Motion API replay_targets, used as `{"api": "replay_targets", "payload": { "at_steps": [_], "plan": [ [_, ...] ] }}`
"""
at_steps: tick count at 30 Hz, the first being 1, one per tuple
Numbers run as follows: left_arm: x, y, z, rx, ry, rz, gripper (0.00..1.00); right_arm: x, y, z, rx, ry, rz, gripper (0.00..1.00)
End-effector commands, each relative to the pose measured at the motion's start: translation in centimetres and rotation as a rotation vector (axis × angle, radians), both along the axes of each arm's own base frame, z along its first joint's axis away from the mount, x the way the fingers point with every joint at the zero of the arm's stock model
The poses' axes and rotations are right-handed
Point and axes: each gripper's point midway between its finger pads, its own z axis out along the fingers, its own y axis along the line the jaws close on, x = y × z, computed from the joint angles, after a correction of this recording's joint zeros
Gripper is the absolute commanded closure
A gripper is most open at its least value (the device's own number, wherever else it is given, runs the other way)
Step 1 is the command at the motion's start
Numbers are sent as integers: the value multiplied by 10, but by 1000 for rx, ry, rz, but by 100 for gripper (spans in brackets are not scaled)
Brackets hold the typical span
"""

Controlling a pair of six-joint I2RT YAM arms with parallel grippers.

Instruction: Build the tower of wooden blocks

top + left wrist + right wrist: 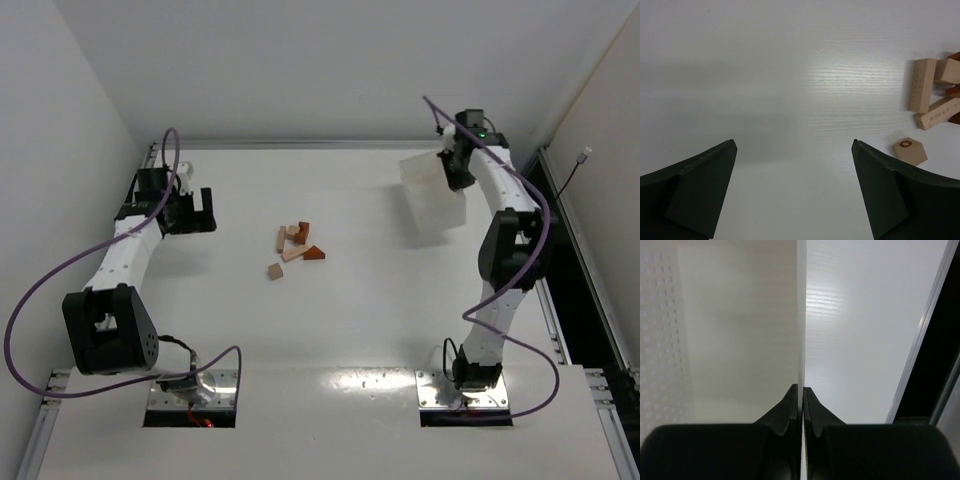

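The wood blocks for the tower point(295, 245) lie loose in a small cluster at mid-table, tan pieces mixed with reddish-brown ones, including a wedge point(315, 252). One small tan block point(274, 270) sits apart, nearer the arms. In the left wrist view a long tan block point(921, 85) and a hexagonal block point(910, 151) show at the right edge. My left gripper point(208, 210) point(794, 142) stands open and empty over bare table, left of the cluster. My right gripper point(455, 170) point(801, 387) is shut on the thin wall of a white tray point(435, 195) point(801, 315), held tilted at the back right.
White side walls close in the table on the left and right. A dark gap and a metal rail point(560, 250) run along the right edge. The arm bases point(190, 385) stand at the near edge.
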Motion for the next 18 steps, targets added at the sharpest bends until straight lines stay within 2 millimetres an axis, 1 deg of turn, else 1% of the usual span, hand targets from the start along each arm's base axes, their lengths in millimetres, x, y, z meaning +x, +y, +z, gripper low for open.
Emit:
{"api": "replay_targets", "payload": {
  "at_steps": [1,2,3,4,5,6,7,8,9,10,11,12,13,14,15,16,17,18],
  "plan": [
    [14,-11,16,-51,-66,-87,0,31,1,43,240,-139,21,100],
    [18,-11,16,-51,-64,-87,0,39,-10,35,240,-134,1,100],
    [20,-12,21,-57,-78,-96,0,42,-25,30,232,-138,-16,100],
    [21,-13,17,-67,-63,-89,0,47,-31,28,234,-148,-14,100],
    [23,-12,16,-67,-62,-89,0,53,-38,29,240,-161,-22,100],
    [23,-12,16,-67,-62,-89,0,57,-49,18,249,-152,-40,100],
    [26,-12,17,-67,-63,-89,0,62,-51,20,241,-162,-29,100],
    [26,-12,17,-67,-63,-89,0,66,-59,19,237,-176,-40,100],
    [26,-11,17,-61,-64,-95,0,68,-62,16,251,-177,-41,100],
    [29,-11,17,-61,-64,-95,0,73,-72,11,244,-176,-46,100],
    [29,-11,17,-61,-64,-95,0,75,-72,7,245,-172,-46,100],
    [27,-11,13,-65,-45,-95,0,78,-79,4,250,-180,-54,100],
    [27,-9,12,-51,-45,-96,0,81,-90,4,247,-188,-71,100],
    [27,-9,12,-51,-45,-96,0,82,-94,-10,239,-171,-83,100],
    [27,-9,12,-51,-45,-96,0,86,-102,-6,228,-184,-95,100],
    [25,-10,11,-53,-36,-96,0,86,-107,-10,227,-186,-104,100],
    [25,-10,11,-53,-36,-96,0,86,-111,-18,209,-170,-110,100],
    [25,-10,11,-53,-36,-96,0,87,-111,-15,207,-178,-109,100]
  ]
}}
